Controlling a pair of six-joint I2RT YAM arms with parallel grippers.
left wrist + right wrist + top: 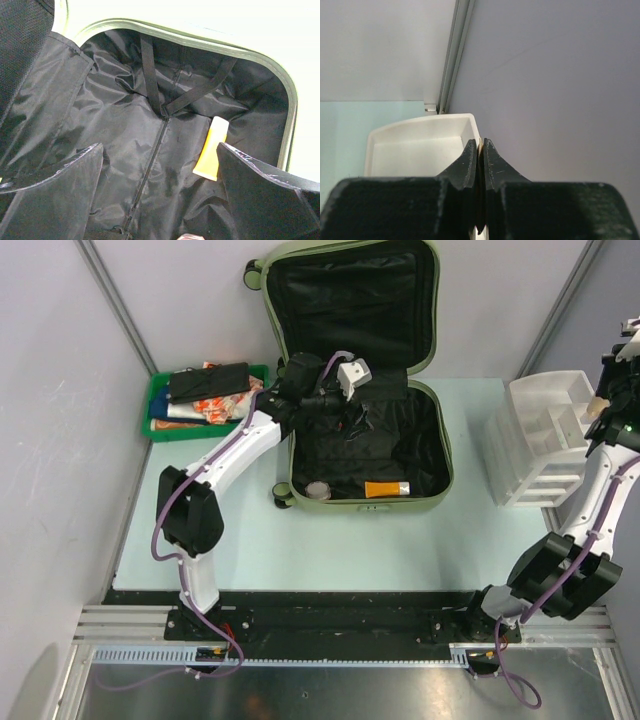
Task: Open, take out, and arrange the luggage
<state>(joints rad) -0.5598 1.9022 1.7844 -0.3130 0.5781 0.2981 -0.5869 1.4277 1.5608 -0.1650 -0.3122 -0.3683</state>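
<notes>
The luggage [446, 465] lies open on the desk [300, 550]. Inside it the left end effector [160, 147] hangs spread wide — orange tube [212, 150] nearby. Right of the luggage, the right end effector [480, 146] is pressed together above a white organizer [535, 440].

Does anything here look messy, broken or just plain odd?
Nothing looks spilled or broken. The luggage lies open, with an orange tube and a small round container loose at its near edge. The green tray beside it, on the left arm's side, holds a stack of folded clothes.
</notes>
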